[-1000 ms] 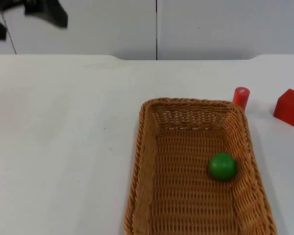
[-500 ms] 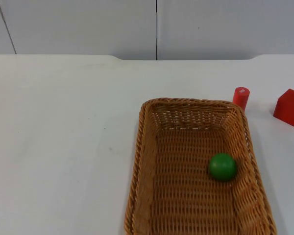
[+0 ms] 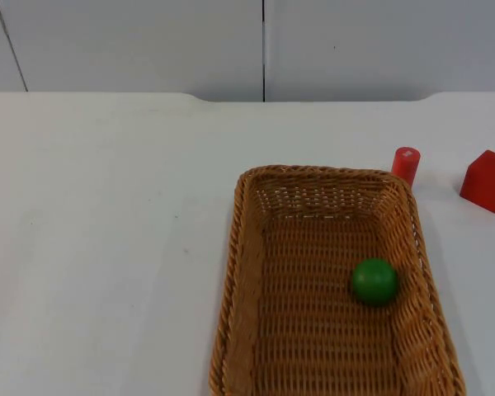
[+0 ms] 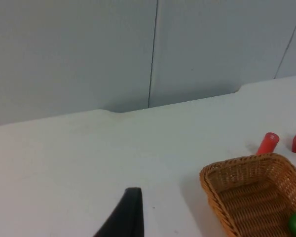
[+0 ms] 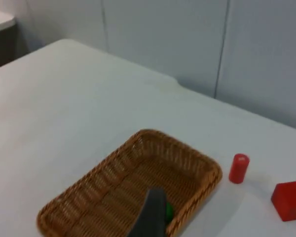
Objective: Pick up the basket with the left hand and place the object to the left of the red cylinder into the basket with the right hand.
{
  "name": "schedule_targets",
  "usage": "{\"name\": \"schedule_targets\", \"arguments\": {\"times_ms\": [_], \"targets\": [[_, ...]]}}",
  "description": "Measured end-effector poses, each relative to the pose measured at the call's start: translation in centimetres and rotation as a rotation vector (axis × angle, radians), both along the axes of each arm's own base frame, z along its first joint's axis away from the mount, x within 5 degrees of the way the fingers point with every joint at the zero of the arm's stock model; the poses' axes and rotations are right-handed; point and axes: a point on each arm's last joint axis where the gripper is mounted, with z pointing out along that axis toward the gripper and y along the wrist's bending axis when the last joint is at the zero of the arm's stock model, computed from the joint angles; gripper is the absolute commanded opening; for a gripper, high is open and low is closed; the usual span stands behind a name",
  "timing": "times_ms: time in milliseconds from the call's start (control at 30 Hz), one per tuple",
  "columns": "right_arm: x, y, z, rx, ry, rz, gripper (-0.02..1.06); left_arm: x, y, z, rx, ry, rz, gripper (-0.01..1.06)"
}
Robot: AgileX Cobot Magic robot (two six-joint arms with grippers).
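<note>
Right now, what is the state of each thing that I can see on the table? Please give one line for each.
wicker basket: standing flat on the table, open side up, not held.
green ball: lying inside the basket, near its right wall.
red cylinder: upright on the table, just behind the basket's far right corner.
red cube: resting on the table, to the right of the cylinder, apart from it.

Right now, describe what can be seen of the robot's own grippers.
Little can be seen. The left gripper appears as one black fingertip, slim and curved, tapering to a blunt squared end. The right gripper appears as one dark grey-black fingertip of similar tapered shape, blurred. Neither carries any marking.
</note>
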Motion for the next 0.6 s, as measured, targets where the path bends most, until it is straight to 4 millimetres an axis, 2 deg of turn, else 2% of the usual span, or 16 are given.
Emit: {"name": "schedule_targets", "arguments": {"times_ms": [67,100,233,333,467,600], "targets": [[-0.4,0.1,-0.5,-0.024,0.01,0.045,0.76,-1.6,0.2,-0.3,-0.005,-0.012,0.004,1.05],[-0.4,0.1,-0.5,-0.024,0.01,0.045,0.76,-1.6,0.2,-0.3,-0.005,-0.012,0.004,1.05],[-1.3,0.5,-2.4,-0.057,0.058,0.157,0.76,-4.1,0.7,-1.4,0.008,-0.02,0.023,1.05],[-2.0,0.4,-3.4,-0.047,0.087,0.199,0.76,-5.1,0.9,-2.0,0.028,-0.013,0.033,1.05],[-3.2,-0.5,-4.7,-0.035,0.09,0.221,0.76,-6.5,1.3,-3.2,0.055,-0.01,0.055,1.05],[-5.2,-2.6,-5.9,-0.01,0.067,0.223,0.76,-8.4,2.0,-4.7,0.08,-0.008,0.101,1.05]]}}
